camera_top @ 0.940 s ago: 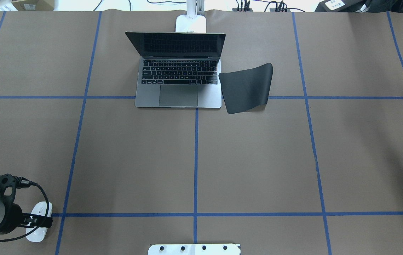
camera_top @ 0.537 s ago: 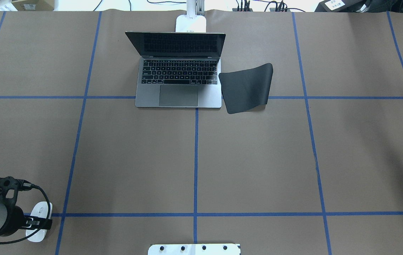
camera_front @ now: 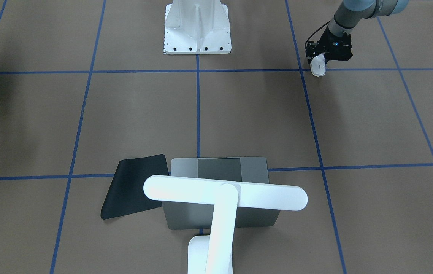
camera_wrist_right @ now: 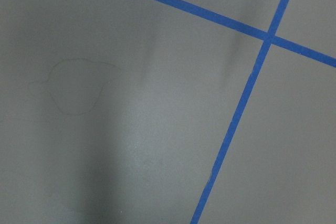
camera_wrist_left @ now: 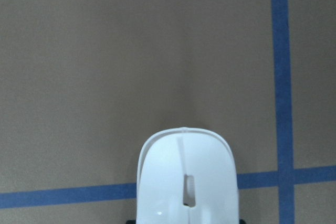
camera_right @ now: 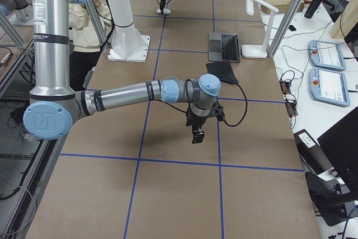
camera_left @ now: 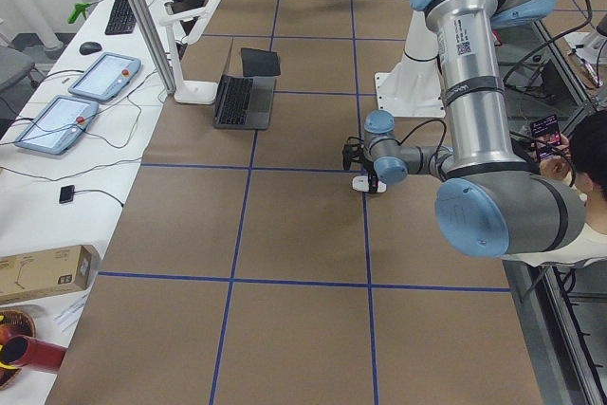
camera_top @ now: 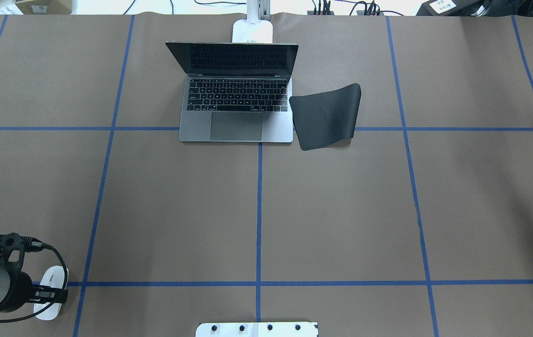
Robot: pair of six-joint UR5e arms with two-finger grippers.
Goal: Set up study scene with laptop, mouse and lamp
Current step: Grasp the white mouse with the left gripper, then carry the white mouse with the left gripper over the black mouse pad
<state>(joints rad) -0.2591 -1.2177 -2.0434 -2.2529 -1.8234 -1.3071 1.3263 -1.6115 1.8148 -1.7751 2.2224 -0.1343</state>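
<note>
**Left end effector clamped on the mouse at the counter's near-left corner**

The left end effector point(camera_top: 51, 295) was closed around the mouse point(camera_wrist_left: 185, 182), one finger against each long side near its rear. Whether the mouse rested on the counter point(camera_top: 341, 210) or hung just above it could not be told. The mouse was glossy white and oval, with a thin centre line and a small slot on top, and sat over a blue tape line beside a tape crossing. It was well apart from the open laptop point(camera_top: 236, 112), which stood at the far edge in front of the lamp point(camera_front: 224, 196), with a black mat point(camera_top: 326, 117) just beside it. The right end effector point(camera_right: 197, 134) hovered above bare counter; its opening could not be judged.
</note>
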